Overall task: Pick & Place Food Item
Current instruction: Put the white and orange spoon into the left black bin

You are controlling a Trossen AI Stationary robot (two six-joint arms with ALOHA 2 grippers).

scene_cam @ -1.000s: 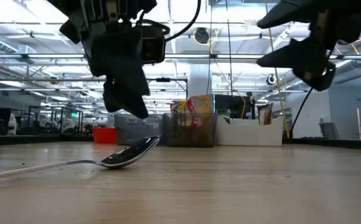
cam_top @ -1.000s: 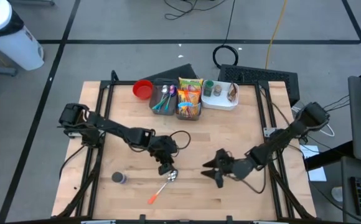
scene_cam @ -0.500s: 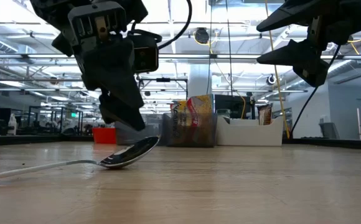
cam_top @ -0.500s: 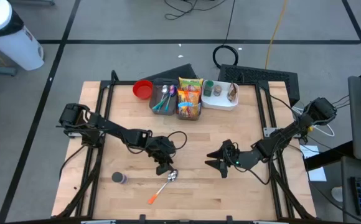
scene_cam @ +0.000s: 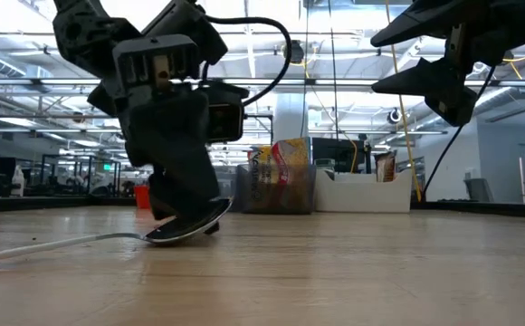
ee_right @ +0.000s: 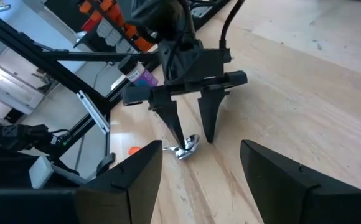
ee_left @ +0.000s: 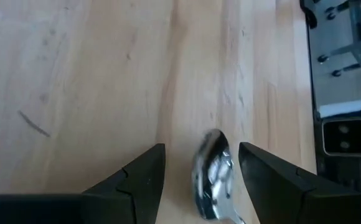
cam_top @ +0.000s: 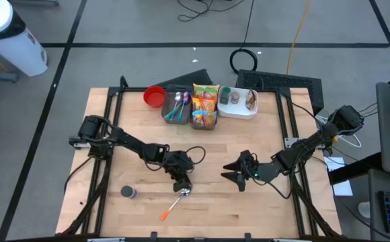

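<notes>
We see a bare wooden table (cam_top: 262,141) with free room around the work area. The right tool (cam_top: 234,176) hangs open and empty, well apart. The left tool (ee_left: 200,163), nearer, is spread open, straddling the bowl of the spoon (ee_left: 210,176), gripping nothing. The spoon's long axis runs diagonally toward its orange handle (cam_top: 165,213).

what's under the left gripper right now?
The bowl of a silver metal spoon with an orange handle lies on the wooden table, between the open fingers of the left gripper. The low view hides whether the fingertips touch the wood.
</notes>
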